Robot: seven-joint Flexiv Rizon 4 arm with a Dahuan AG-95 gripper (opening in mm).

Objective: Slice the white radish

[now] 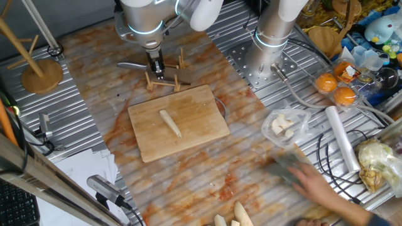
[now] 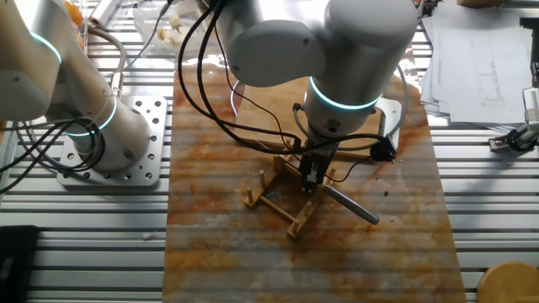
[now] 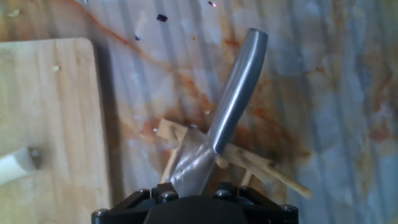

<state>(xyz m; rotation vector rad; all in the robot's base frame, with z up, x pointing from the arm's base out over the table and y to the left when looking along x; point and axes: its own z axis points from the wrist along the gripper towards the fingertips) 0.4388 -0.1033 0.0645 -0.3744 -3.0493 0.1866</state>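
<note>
The white radish (image 1: 170, 122), a slim cream stick, lies whole on the wooden cutting board (image 1: 201, 135); its end shows at the left edge of the hand view (image 3: 13, 167). My gripper (image 1: 155, 69) is behind the board, over a small wooden rack (image 1: 164, 81). Its fingers stand well apart on the blade (image 3: 193, 163) of a knife resting across the rack. The grey knife handle (image 3: 240, 87) points away from the gripper, and it shows too in the other fixed view (image 2: 354, 207), below the gripper (image 2: 312, 178). The fingertips are hidden in the hand view.
A person's blurred hand (image 1: 314, 183) reaches in at the front right. Nearby are a clear bag of pale chunks (image 1: 282, 124), a roll of film (image 1: 342, 139), oranges (image 1: 335, 88) and thick pale roots (image 1: 233, 216). A second arm's base (image 1: 271, 56) stands at the back right.
</note>
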